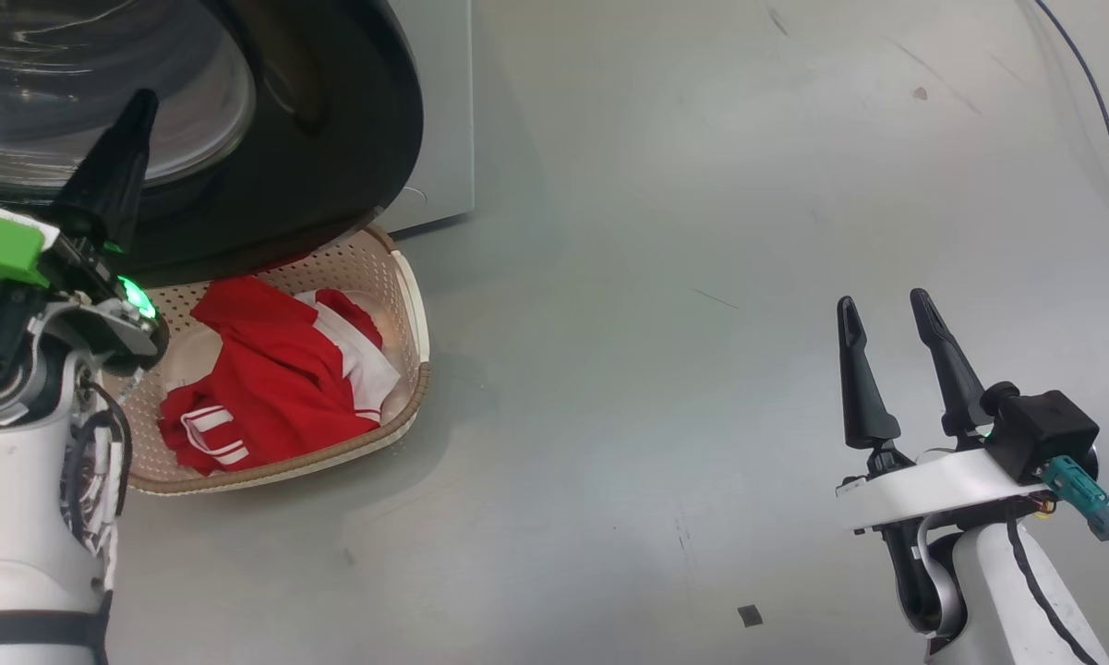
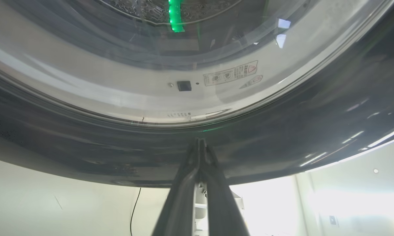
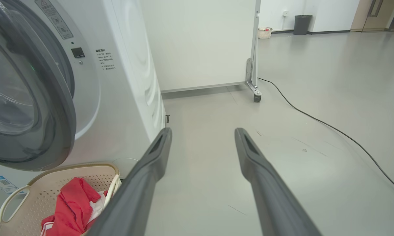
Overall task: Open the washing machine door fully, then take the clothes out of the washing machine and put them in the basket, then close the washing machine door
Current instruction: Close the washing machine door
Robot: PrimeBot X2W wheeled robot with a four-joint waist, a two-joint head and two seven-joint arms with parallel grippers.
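Clothes (image 1: 268, 369) now in the basket (image 1: 406, 406), the left pincer (image 2: 200, 141), tips together, apparently nudges the washing machine door (image 2: 282, 137) closed; right pincer (image 1: 882, 301) spread, idle.

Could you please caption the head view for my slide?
Red clothes in the basket; shut left tool at the washing machine door, right tool open.

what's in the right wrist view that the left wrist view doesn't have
Right wrist, not left wrist: the open right gripper, and the basket holding the red clothes. Left wrist, not right wrist: the shut left gripper, tips at the black ring of the washing machine door. Both: that door's ring and glass.
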